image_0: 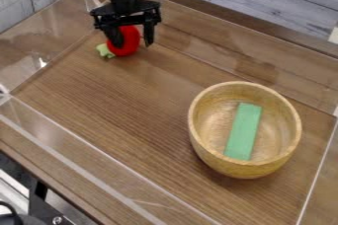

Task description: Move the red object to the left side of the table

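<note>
The red object (123,41), a small bright red ball with a green stem part (102,50) at its left, rests on the brown wood-grain table (119,120) at the far left. My gripper (126,35) points straight down over it. Its black fingers are one on each side of the ball. Whether a finger touches the ball, and so whether they are clamped on it, I cannot tell.
A wooden bowl (199,130) stands at the right of the table with a flat green block (246,130) lying in it. Clear acrylic walls (24,46) edge the tabletop on the left, front and right.
</note>
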You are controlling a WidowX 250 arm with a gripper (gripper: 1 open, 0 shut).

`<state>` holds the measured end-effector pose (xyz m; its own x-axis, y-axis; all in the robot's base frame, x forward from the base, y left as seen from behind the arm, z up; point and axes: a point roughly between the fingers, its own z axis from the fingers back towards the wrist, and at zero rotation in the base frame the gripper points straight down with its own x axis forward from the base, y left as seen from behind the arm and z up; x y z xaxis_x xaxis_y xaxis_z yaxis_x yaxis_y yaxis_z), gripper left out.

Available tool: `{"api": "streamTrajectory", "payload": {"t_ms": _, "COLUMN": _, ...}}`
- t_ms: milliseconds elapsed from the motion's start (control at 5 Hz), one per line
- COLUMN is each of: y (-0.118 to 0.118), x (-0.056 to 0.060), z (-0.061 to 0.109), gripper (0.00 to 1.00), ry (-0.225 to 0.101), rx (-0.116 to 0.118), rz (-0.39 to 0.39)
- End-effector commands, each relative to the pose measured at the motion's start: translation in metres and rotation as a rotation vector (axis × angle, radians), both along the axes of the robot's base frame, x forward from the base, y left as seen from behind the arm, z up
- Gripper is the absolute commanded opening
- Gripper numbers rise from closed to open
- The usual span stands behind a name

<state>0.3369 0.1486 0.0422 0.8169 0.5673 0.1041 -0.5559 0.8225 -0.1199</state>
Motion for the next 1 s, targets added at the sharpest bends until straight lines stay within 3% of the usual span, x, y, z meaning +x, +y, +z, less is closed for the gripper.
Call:
{"api": "streamTrajectory", "payload": {"t_ms": 0, "y": -0.002, "x": 0.009, "z": 0.016, "gripper": 1.0, "ry": -0.036, "rx": 0.028, "rz": -0.015}}
{"api": "streamTrajectory", "payload": {"t_ms": 200, "y": -0.003, "x": 0.009, "z": 0.015, "gripper": 0.0, "ry": -0.036, "rx": 0.026, "rz": -0.015}}
{"api": "streamTrajectory", "payload": {"t_ms": 800, "y": 0.026, "x": -0.019, "z": 0.083, "gripper": 0.0, "ry": -0.081, "rx": -0.039, "rz": -0.004}}
